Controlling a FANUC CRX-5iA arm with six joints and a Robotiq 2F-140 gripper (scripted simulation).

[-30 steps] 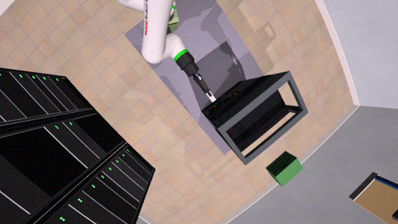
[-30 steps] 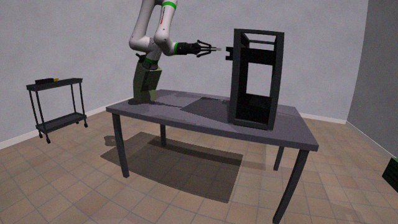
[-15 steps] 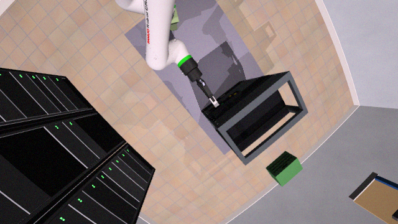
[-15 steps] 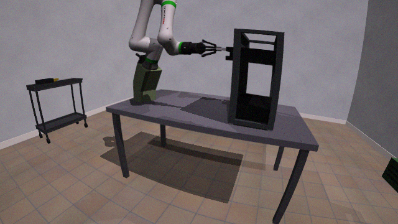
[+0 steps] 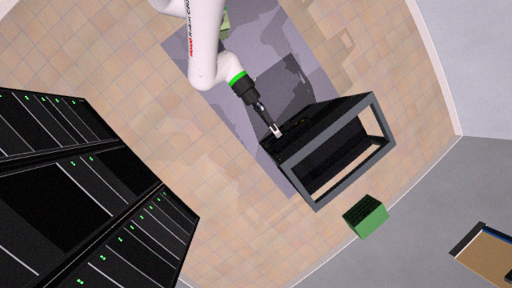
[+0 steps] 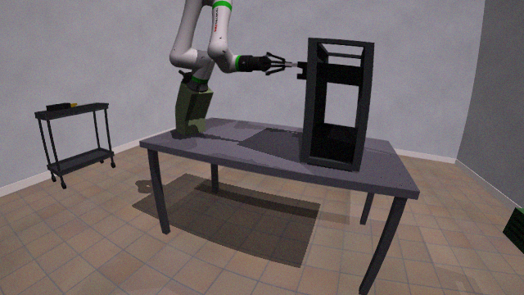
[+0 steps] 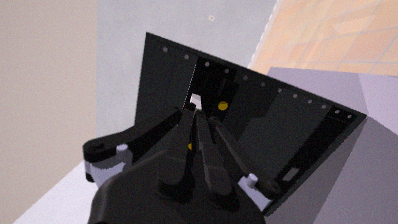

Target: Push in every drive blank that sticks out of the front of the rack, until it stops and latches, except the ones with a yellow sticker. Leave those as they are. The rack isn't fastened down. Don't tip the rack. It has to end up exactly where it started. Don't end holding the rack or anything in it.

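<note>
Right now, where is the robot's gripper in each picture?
Top: gripper, jaws shut on nothing, middle, at the rack's near edge.
Exterior: gripper upper middle, pointing at a blank sticking out of the rack.
Wrist: gripper in the centre, against the rack front.
Shared landmark: the rack.

The floor (image 6: 82,254) is laid with tan square tiles and is bounded by pale grey walls (image 6: 102,45) with a light skirting, a darker grey wall (image 6: 499,82) being seen at the right edge of the exterior view. A dark wheeled cart (image 6: 102,107) with two shelves is placed at the left of that view, and a grey table (image 6: 393,180) on four dark legs is set at its centre. In the top view, tall black server cabinets (image 5: 80,192) with green lights fill the lower left, and a green crate (image 5: 374,220) is seen at the lower right.
</note>
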